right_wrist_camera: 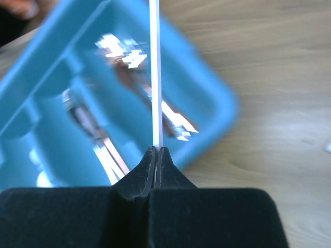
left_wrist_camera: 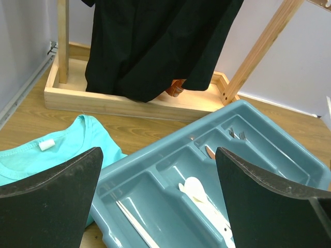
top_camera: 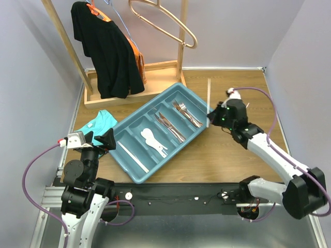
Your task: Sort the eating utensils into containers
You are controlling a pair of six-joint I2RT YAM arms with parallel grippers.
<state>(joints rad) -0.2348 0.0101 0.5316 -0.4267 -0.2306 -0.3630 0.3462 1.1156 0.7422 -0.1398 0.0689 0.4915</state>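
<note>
A pale chopstick is gripped by one end in the clenched right jaws, just beside the right end of the tray, probably for carrying to the far left compartment. The left jaws are seen released and empty.

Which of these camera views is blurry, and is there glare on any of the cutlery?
Right wrist: the tray and forks are smeared out of focus, with white glare on the metal; the chopstick held in the right gripper is crisper. Top external: sharp, evenly lit, soft shadows only. Left wrist: sharp beyond the dark left gripper, no glare.
</note>
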